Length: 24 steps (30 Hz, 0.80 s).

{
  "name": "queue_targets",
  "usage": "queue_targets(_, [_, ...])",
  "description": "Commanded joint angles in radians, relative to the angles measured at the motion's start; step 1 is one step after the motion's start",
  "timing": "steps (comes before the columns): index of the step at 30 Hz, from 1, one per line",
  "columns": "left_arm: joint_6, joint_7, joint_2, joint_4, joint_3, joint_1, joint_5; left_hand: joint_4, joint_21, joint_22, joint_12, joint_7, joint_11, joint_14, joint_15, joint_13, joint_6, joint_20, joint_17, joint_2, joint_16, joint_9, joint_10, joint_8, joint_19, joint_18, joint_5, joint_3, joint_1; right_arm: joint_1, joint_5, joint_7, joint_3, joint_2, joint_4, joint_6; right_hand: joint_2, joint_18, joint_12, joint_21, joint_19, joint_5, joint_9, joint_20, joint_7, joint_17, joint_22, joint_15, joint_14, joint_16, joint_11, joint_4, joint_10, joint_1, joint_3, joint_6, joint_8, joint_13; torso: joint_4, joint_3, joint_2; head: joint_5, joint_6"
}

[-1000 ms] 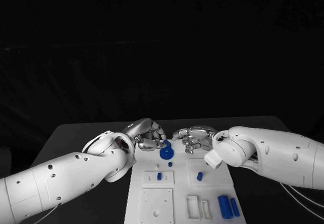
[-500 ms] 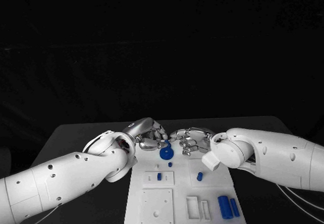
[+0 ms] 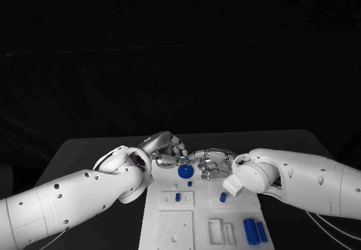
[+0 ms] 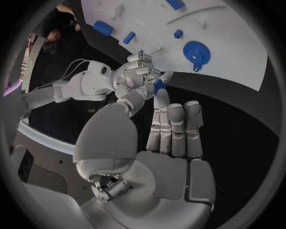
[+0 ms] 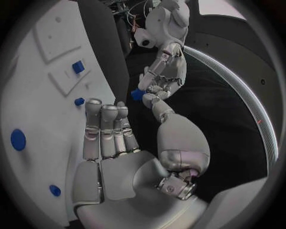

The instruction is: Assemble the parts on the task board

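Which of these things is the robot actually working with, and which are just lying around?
Part of the job:
- task board
- small blue part, pinched by the left hand
- right hand, fingers apart, close beside that part
- blue gear on the board
- two blue cylinders lying on the board

Just there:
- black table, which only carries the board

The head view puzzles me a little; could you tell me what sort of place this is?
Probably a robotics test bench: a black table against a dark backdrop, bearing a white task board with recesses and small blue parts such as a gear, with the left hand and right hand meeting above it.
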Motion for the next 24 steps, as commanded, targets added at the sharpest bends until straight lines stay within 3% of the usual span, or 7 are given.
queue_targets(1, [-0.001, 0.004, 0.002, 0.004, 0.001, 0.002, 0.004, -0.006, 0.005, 0.014, -0.006, 0.004, -0.001, 0.003, -0.005, -0.001, 0.000, -0.088, -0.001, 0.001, 0.006, 0.001, 0.007, -0.002, 0.003, -0.007, 0.000, 0.002, 0.011, -0.002, 0.048, 0.022, 0.000, 0.001, 0.007, 0.052, 0.002, 0.054, 0.005, -0.002, -0.007, -0.008, -0.002, 0.001, 0.009, 0.002, 0.017, 0.000, -0.007, 0.001, 0.001, 0.000, -0.009, -0.013, -0.009, -0.009, -0.005, -0.002, 0.0000, 0.0002, 0.000, 0.000, -0.003])
queue_targets(11, [0.004, 0.002, 0.003, 0.002, 0.001, 0.002, 0.004, -0.007, 0.005, 0.014, -0.007, 0.004, -0.001, 0.004, -0.005, -0.002, 0.000, -0.088, -0.001, 0.002, 0.007, 0.001, 0.008, -0.002, 0.004, -0.007, 0.001, 0.003, 0.012, -0.006, 0.085, 0.057, 0.001, -0.006, 0.027, 0.077, 0.000, 0.054, 0.011, -0.005, -0.012, -0.065, -0.002, 0.000, 0.010, 0.006, 0.019, 0.000, -0.011, 0.003, 0.002, 0.005, -0.015, -0.054, -0.034, -0.014, -0.007, -0.005, -0.0004, 0.0004, 0.000, 0.001, -0.003])
queue_targets(18, [0.006, 0.002, 0.003, 0.002, 0.001, 0.002, 0.004, -0.008, 0.005, 0.014, -0.007, 0.004, -0.001, 0.004, -0.005, -0.002, 0.000, -0.088, -0.001, 0.003, 0.007, 0.001, 0.008, -0.002, 0.004, -0.007, 0.001, 0.004, 0.013, -0.006, 0.097, 0.069, 0.001, -0.008, 0.028, 0.077, 0.006, 0.054, 0.013, -0.004, -0.012, -0.072, -0.002, -0.001, 0.009, 0.007, 0.019, 0.000, -0.011, 0.004, 0.001, 0.002, -0.015, -0.054, -0.033, -0.011, -0.005, -0.005, -0.0006, -0.0002, -0.001, 0.001, -0.003])
queue_targets(22, [0.006, 0.002, 0.003, 0.003, 0.001, 0.002, 0.004, -0.009, 0.005, 0.014, -0.008, 0.004, -0.001, 0.004, -0.005, -0.002, 0.001, -0.088, -0.001, 0.003, 0.007, 0.001, 0.009, -0.002, 0.004, -0.006, 0.001, 0.004, 0.014, -0.006, 0.097, 0.077, 0.001, -0.009, 0.027, 0.073, 0.033, 0.054, 0.016, -0.002, -0.010, -0.076, 0.001, -0.004, 0.006, 0.008, 0.020, -0.003, -0.009, 0.006, -0.002, -0.003, -0.012, -0.041, -0.021, -0.001, 0.001, -0.006, -0.0006, -0.0002, 0.000, 0.002, -0.003])
queue_targets(24, [0.006, 0.002, 0.003, 0.003, 0.001, 0.002, 0.004, -0.009, 0.005, 0.014, -0.008, 0.004, -0.001, 0.004, -0.005, -0.003, 0.001, -0.088, -0.001, 0.004, 0.007, 0.001, 0.009, -0.002, 0.004, -0.006, 0.001, 0.004, 0.014, -0.006, 0.096, 0.079, 0.001, -0.009, 0.026, 0.072, 0.054, 0.054, 0.018, 0.000, -0.008, -0.099, 0.003, -0.005, 0.003, 0.008, 0.020, -0.005, -0.007, 0.007, -0.004, -0.007, -0.010, -0.027, -0.006, 0.006, 0.004, -0.008, -0.0006, -0.0008, 0.000, 0.002, -0.004])
